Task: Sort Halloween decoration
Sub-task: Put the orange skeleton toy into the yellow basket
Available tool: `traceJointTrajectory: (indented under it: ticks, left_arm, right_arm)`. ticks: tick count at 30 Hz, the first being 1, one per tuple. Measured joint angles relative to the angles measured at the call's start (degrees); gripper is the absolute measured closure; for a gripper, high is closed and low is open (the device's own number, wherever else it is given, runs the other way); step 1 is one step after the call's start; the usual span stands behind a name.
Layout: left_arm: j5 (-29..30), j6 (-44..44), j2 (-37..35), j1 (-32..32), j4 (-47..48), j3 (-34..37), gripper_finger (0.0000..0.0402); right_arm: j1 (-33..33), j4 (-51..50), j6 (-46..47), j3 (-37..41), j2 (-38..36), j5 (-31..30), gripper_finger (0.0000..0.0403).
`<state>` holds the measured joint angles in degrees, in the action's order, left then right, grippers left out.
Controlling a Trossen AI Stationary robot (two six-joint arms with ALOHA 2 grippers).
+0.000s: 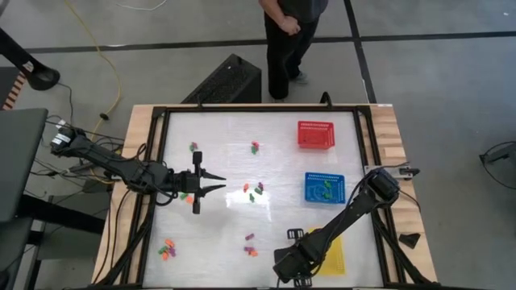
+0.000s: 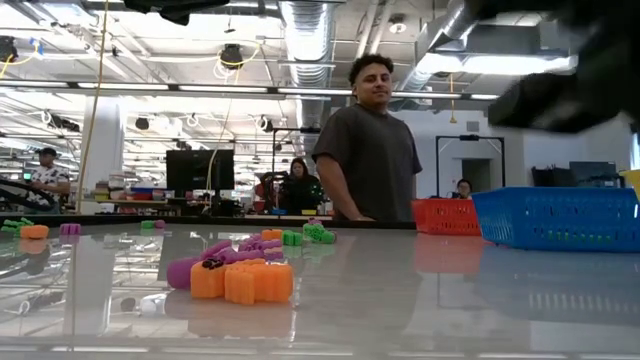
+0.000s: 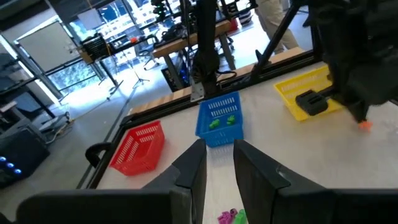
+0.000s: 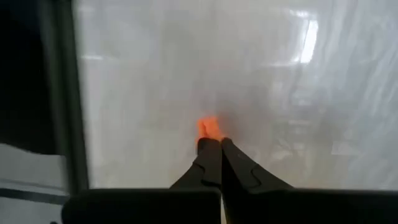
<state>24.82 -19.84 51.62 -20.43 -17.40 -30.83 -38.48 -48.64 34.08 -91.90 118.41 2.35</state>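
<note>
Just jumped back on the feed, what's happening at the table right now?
The robot is sorting small trinkets into baskets. The right gripper is shut on an orange trinket, near the yellow basket. The left gripper hovers over the table's left middle, near a cluster of trinkets. The blue basket already holds green pieces; nothing shows in the red basket. More trinkets lie scattered, and a person stands beyond the far edge.

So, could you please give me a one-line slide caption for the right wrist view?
Right end effector shut on an orange trinket, held above the pale table.
</note>
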Motion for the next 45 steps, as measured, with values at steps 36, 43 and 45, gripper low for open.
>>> traceJointTrajectory:
  ticks: [36, 43, 45]
  left_arm:
    - [0.03, 2.59, 0.00, -0.01, 3.07, -0.02, 0.0330]
    - [0.02, 4.46, -0.53, -0.01, 7.40, -0.02, 0.0330]
    - [0.05, 5.68, -2.05, -0.32, 9.89, -0.02, 0.0330]
  right_arm:
    - [-9.69, -19.70, 35.10, 8.83, -14.98, -3.76, 0.0351]
    - [-7.45, -25.46, 31.25, 4.62, -14.99, -1.01, 0.0325]
    - [-6.40, -25.78, 28.04, 2.74, -15.02, -2.41, 0.0316]
